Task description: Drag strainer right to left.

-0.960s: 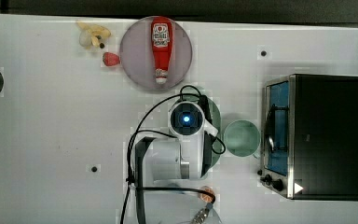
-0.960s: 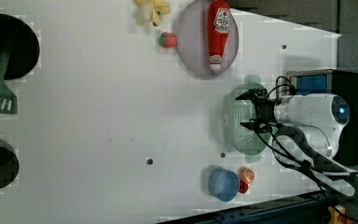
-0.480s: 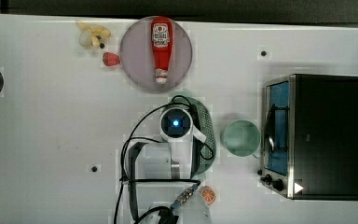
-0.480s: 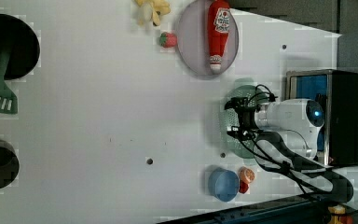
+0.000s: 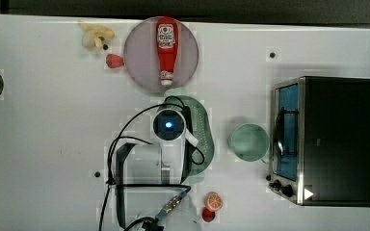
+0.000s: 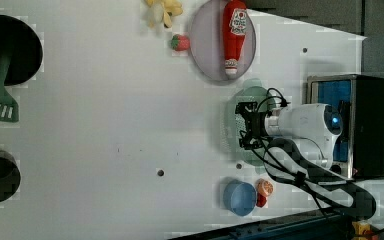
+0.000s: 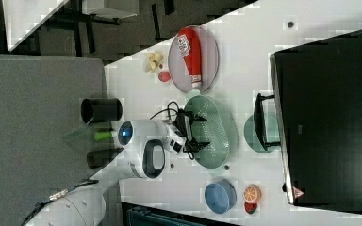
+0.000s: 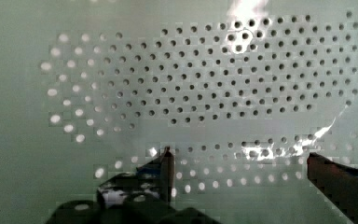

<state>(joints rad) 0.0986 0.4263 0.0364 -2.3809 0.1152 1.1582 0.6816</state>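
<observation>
The pale green oval strainer [image 5: 203, 131] lies on the white table between the ketchup plate and the mint cup [image 5: 249, 142], partly under my arm. My gripper [image 6: 244, 126] points down into the strainer's bowl and stands open, with the fingers spread along the strainer's length and nothing between them. In the right view the gripper [image 7: 199, 129] sits over the perforated middle of the strainer [image 7: 218, 127]. The wrist view looks straight at the strainer's holed floor [image 8: 191, 84], with the gripper [image 8: 247, 170] close above it and both dark fingertips [image 8: 166, 164] apart.
A grey plate [image 5: 137, 53] with a red ketchup bottle [image 5: 166, 45] lies just beyond the strainer. A toaster oven [image 5: 325, 139] stands at the top view's right. A blue bowl [image 6: 240, 198], an orange slice [image 6: 265, 187], a strawberry [image 5: 114, 60] and a banana [image 5: 95, 34] are scattered about.
My arm has moved toward the top view's left. The strainer has slid with it, and a gap has opened between it and the mint cup. The fingers stay open.
</observation>
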